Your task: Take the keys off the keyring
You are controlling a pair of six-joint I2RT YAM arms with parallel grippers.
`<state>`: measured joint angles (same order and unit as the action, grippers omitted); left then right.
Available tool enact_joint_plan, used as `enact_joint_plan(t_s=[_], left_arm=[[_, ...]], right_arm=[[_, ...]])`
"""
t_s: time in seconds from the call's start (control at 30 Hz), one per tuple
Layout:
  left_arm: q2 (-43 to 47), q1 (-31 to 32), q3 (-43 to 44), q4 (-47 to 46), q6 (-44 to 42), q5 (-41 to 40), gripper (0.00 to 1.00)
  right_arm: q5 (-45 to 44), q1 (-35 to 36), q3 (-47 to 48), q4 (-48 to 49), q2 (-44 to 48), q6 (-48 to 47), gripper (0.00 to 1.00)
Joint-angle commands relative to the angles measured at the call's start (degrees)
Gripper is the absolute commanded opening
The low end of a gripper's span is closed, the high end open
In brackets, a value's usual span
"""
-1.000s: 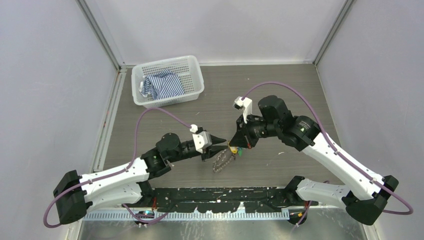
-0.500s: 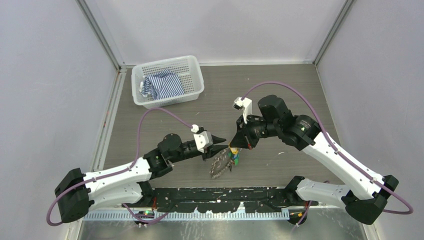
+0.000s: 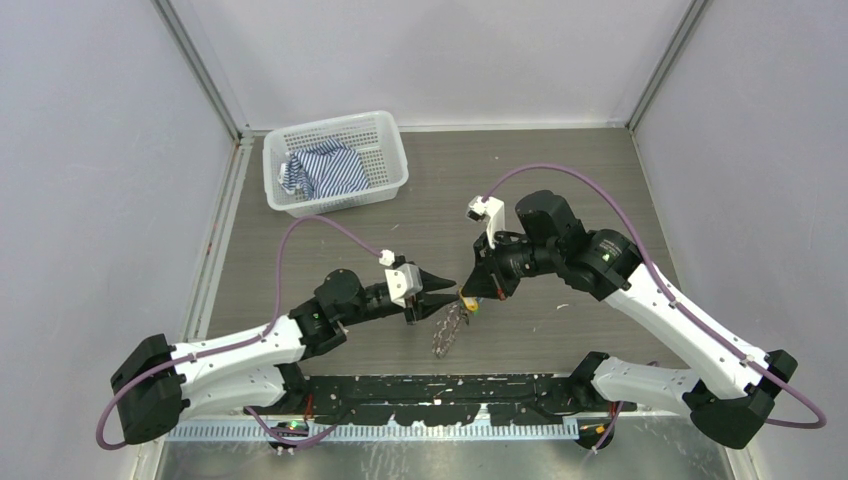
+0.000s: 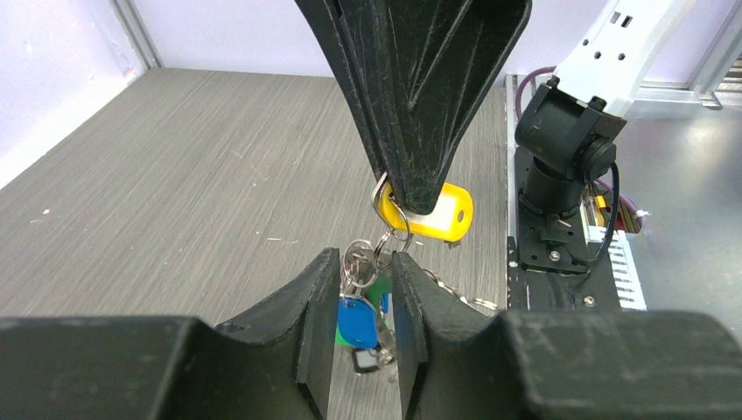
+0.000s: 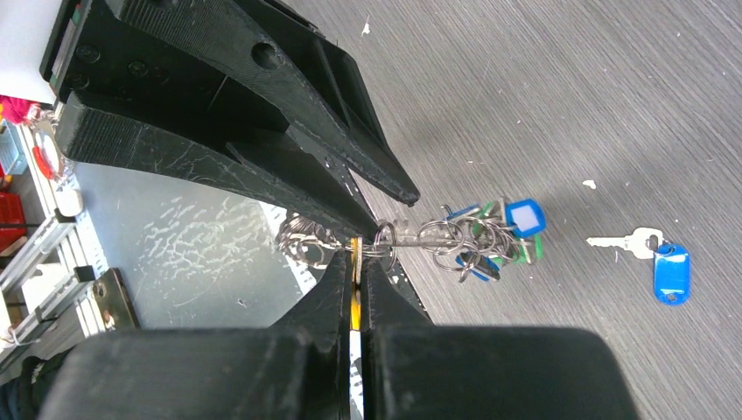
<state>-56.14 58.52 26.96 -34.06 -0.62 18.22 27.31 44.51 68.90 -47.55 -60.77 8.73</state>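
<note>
Two claws are being held tip to tip above the near middle of the table (image 3: 450, 170). The right gripper (image 5: 357, 258) is being kept pinched tight on the yellow tag (image 4: 442, 214), and from that tag the keyring (image 3: 447, 330) is being dangled clear of the wood. The left gripper (image 4: 363, 258) is being held partly open, its fingers (image 4: 311, 332) straddling the small link rings and a blue tag without any clear grip.

Over the last second those jaws are being kept partly open, while the bunch is being turned from a broad spread to a thin, edge-on hang. By that reading a hold is being reset, and no key is being worked free yet.

One keyring is being counted, its keys (image 5: 477, 241) too tangled to number. One loose key (image 5: 623, 240) with one blue tag is being left on the table apart from the bunch, so one is judged already off. One white basket (image 3: 397, 155) holding one striped cloth (image 3: 325, 170) is being left at the far left.
</note>
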Motion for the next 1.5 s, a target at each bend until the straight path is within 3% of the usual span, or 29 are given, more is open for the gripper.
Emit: enact_joint_plan(t_s=[0.0, 0.57, 0.8, 1.1, 1.47], left_arm=[[-0.36, -0.05, -0.08, -4.50, 1.63, 1.39, 0.30], [-3.90, -0.06, -0.23, -8.74, 2.07, 0.95, 0.26], [-3.59, 0.01, -1.24, -10.09, 0.81, 0.71, 0.01], [-2.48, 0.01, -3.75, -13.55, -5.27, 0.18, 0.00], [-2.26, 0.44, -4.30, -13.85, -8.87, -2.53, 0.00]], right_arm=[[0.84, 0.03, 3.25, 2.46, 0.22, -0.73, 0.01], [2.30, 0.05, 3.77, 1.64, -0.13, -0.90, 0.01], [-0.51, 0.08, 4.58, -1.04, -0.04, -2.39, 0.01], [-7.02, 0.13, 3.63, -4.71, 1.47, -3.91, 0.01], [-7.74, 0.08, 1.94, -4.22, 1.59, -4.19, 0.01]])
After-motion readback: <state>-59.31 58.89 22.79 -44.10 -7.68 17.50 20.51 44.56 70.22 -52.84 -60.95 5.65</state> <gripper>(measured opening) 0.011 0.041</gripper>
